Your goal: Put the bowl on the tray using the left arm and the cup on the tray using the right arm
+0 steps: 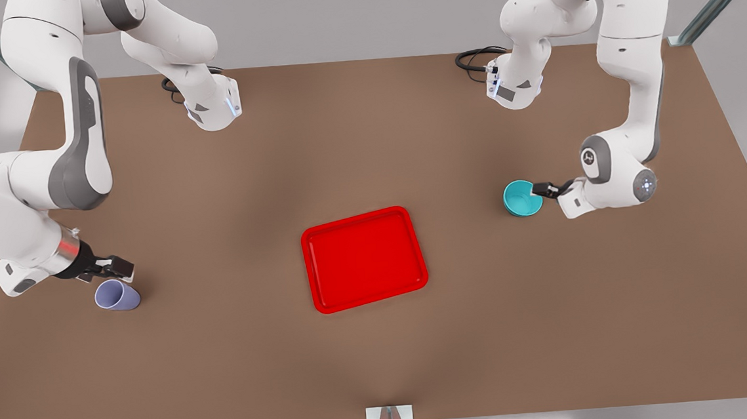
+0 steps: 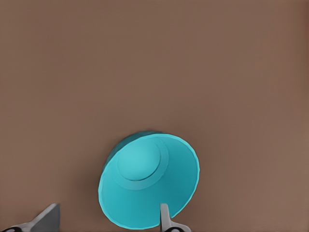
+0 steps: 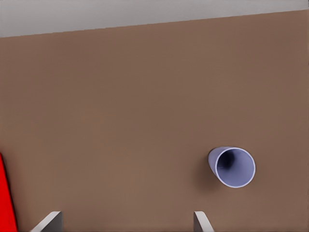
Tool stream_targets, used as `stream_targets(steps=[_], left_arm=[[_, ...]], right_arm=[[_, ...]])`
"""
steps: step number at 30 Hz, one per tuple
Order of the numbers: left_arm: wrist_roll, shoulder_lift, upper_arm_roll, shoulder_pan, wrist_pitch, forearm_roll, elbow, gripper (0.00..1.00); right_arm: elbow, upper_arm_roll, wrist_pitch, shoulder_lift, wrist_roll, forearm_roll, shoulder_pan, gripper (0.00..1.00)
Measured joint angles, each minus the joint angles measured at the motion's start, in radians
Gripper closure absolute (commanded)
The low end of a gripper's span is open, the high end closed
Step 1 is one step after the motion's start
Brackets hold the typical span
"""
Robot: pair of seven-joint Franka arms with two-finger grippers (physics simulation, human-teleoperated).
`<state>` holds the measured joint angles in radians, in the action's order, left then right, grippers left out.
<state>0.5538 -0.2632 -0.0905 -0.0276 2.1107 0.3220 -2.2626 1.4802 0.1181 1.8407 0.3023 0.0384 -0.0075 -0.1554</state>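
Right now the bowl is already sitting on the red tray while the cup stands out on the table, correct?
Not quite. In the front view the bowl is on the table, apart from the red tray, with the left gripper at its rim. The cup is on the table.

Bowl [image 1: 521,199]: small round teal, smooth walls, upright w/ opening up, on brown table at front view's right, well apart from tray; in left wrist view [image 2: 148,187] a flat circular base shows inside. Cup [image 1: 117,296]: plain lavender tapered tumbler, no handle, upright on table at front view's left, also well apart from tray. Tray [image 1: 364,259]: flat bright red rectangle, rounded corners, low raised rim, lying slightly skewed near table centre, between bowl and cup.
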Motion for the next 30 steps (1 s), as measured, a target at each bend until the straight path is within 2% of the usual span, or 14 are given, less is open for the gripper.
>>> stream_targets(steps=[5, 11, 12, 14, 16, 17, 18, 24, 30], left_arm=[[0.003, -0.024, 0.002, -0.011, 0.096, 0.007, -0.038, 0.0], [0.008, -0.044, 0.001, -0.05, 0.107, 0.006, -0.044, 0.0], [0.011, -0.054, 0.002, -0.051, 0.109, 0.006, -0.043, 0.07], [0.011, -0.063, 0.0, -0.051, 0.109, 0.006, -0.043, 0.31], [0.011, -0.07, 0.002, -0.051, 0.109, 0.005, -0.041, 0.47], [0.011, -0.072, 0.002, -0.051, 0.109, 0.006, -0.04, 0.53], [0.011, -0.075, 0.002, -0.051, 0.109, 0.006, -0.04, 0.54], [0.008, -0.082, 0.002, -0.051, 0.107, 0.007, -0.034, 0.78], [-0.006, -0.083, 0.002, -0.051, 0.104, 0.011, -0.028, 0.79]], right_arm=[[0.0, -0.001, 0.0, 0.0, 0.0, 0.001, 0.001, 0.0], [0.0, -0.001, 0.0, 0.0, 0.002, 0.001, 0.006, 0.0], [0.0, 0.0, -0.001, 0.0, 0.002, 0.001, 0.007, 0.0], [0.0, 0.0, 0.0, 0.0, 0.003, 0.001, 0.008, 0.0], [0.0, -0.001, -0.001, 0.0, 0.002, 0.001, 0.006, 0.0], [0.0, 0.0, -0.001, 0.0, 0.002, 0.001, 0.006, 0.0], [0.0, -0.001, -0.001, 0.0, 0.002, 0.001, 0.005, 0.0], [0.0, 0.0, -0.001, 0.0, 0.0, 0.001, 0.004, 0.0], [0.0, 0.0, -0.001, 0.0, 0.0, 0.001, 0.003, 0.0]])
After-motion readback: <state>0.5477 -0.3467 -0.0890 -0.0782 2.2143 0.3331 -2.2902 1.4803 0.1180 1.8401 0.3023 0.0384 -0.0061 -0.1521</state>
